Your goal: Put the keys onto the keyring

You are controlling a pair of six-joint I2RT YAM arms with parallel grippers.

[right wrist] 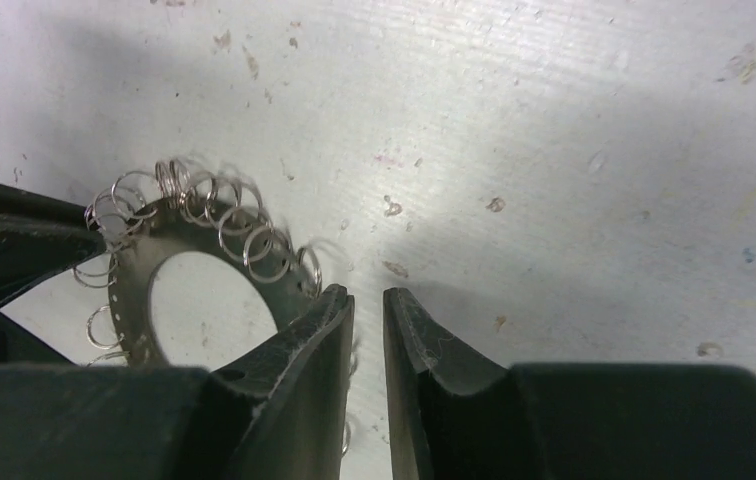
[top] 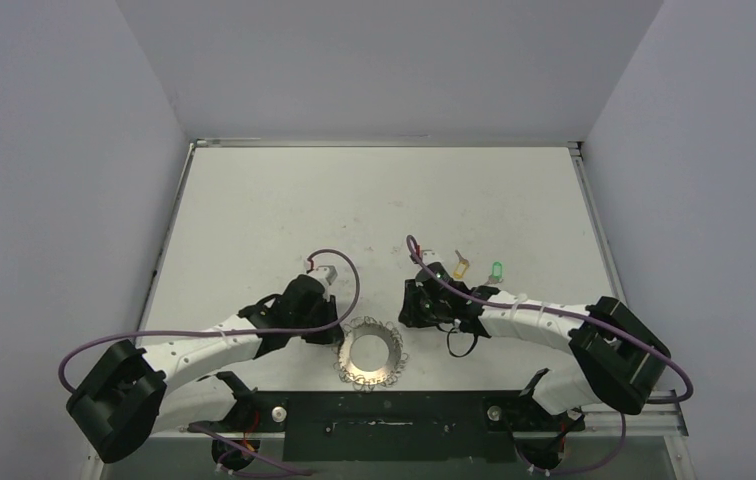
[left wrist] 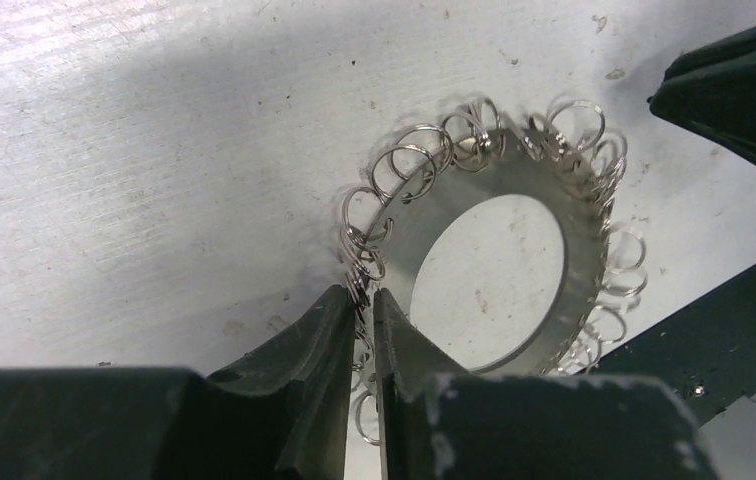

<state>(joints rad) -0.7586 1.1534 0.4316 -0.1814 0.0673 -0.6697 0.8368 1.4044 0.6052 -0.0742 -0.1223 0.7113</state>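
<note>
The keyring (top: 351,358) is lying flat on the white table (top: 354,200) at the lower centre of the top view, just above the dark mounting plate (top: 394,425) between the two arm bases. The left gripper (top: 337,337) is reaching in from the left and meeting the ring's left edge. In the left wrist view its fingers (left wrist: 319,340) are standing slightly apart at the bottom centre of the frame, with wire loops (left wrist: 359,262) on the ring's fringe showing between them. The right gripper (top: 406,312) is sitting just to the upper right of the ring. In the right wrist view its fingers (right wrist: 319,335) are standing a narrow slit apart with bare table showing through the gap. The left one is overlapping the ring's fringe, and whether a loop is caught between them cannot be told. The two keys are lying loose on the table right of centre, well apart from the ring and beyond the right wrist, with the yellow key (top: 461,266) just left of the green key (top: 497,270).
</note>
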